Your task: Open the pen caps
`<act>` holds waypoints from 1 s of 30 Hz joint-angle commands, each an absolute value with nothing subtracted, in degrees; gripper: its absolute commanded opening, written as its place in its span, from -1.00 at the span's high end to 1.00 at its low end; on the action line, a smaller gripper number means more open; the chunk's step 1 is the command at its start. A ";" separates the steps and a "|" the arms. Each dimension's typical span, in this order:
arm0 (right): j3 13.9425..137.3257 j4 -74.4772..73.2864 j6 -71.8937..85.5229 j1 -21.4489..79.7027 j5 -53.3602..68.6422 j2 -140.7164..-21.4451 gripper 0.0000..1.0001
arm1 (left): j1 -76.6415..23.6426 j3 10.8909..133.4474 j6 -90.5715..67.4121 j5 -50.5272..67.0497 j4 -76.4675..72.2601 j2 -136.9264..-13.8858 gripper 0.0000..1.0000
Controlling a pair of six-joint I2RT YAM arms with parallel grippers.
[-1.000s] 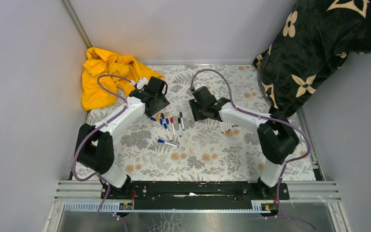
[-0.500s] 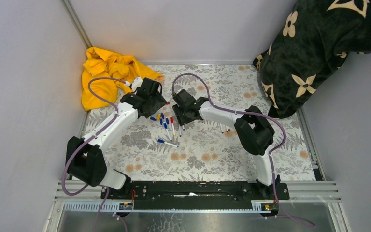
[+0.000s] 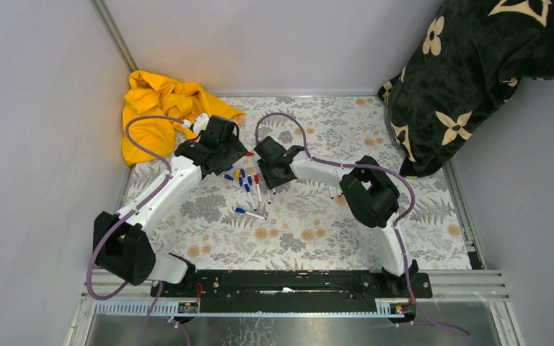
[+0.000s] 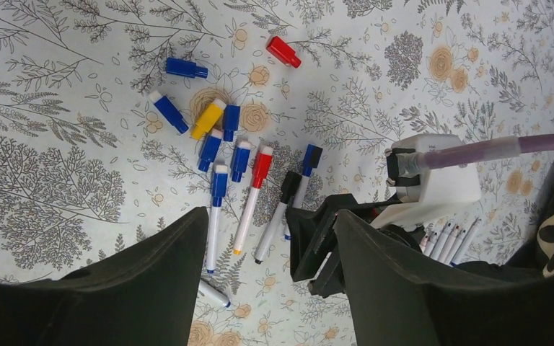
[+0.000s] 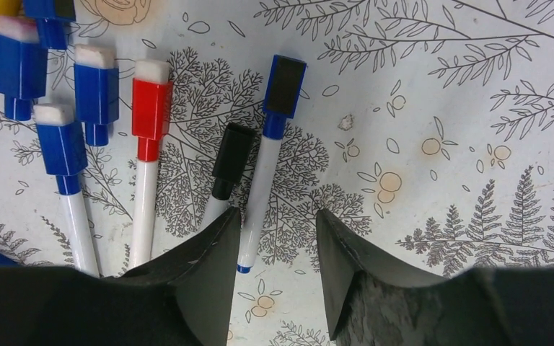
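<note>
- Right wrist view: a slim white-barrelled marker pen (image 5: 258, 194) wearing a blue plastic cap (image 5: 283, 86) lies flat. Its long axis runs up the frame at a slight lean, with the cap at the far end and the bare tail toward the camera.
- Beside it a black-capped pen (image 5: 231, 160), a red-capped pen (image 5: 148, 144) and a second blue-capped pen (image 5: 61, 151) lie nearly parallel, their caps likewise pointing away. Loose blue caps (image 5: 95, 90) sit just beyond them.
- By their look, these pens are light, stiff and smooth, and apt to roll or skid at a nudge. The sound hold is probably one pincer across the white barrel and the other around the short, blocky cap, pulling along the pen's axis.
- The right pincer (image 5: 278, 216) stands apart and holds nothing. The first pen's tail shows in the gap, close to one finger.
- Left wrist view: the left pincer (image 4: 268, 216) is likewise apart and empty above the same cluster. A loose red cap (image 4: 283, 52) and a yellow cap (image 4: 208, 119) lie farther out.
- Top external view: both arms bend inward over the floral-printed worktop (image 3: 317, 231). A crumpled yellow cloth (image 3: 155, 108) sits in the far left corner and a dark flower-patterned blanket (image 3: 476, 79) at the far right.
</note>
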State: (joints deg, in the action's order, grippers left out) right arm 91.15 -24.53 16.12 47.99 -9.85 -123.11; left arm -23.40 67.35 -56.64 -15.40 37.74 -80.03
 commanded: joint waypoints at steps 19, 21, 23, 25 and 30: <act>87.06 -25.06 16.85 48.23 -11.69 -118.22 1.00 | -21.27 63.06 -58.45 -13.11 30.49 -79.70 -0.56; 85.18 -23.97 17.03 47.84 -10.85 -115.08 1.00 | -21.27 60.75 -58.92 -9.31 26.34 -79.52 -0.56; 83.62 -23.16 17.39 47.12 -9.36 -112.03 1.00 | -21.27 58.30 -60.26 -5.37 20.53 -79.34 -0.56; 82.04 -22.52 17.98 46.37 -7.39 -109.09 1.00 | -21.41 56.24 -61.33 -1.40 15.88 -79.84 -0.56; 77.70 -19.85 20.80 43.83 -0.58 -103.45 1.00 | -23.42 54.98 -63.19 3.89 10.21 -82.67 -0.55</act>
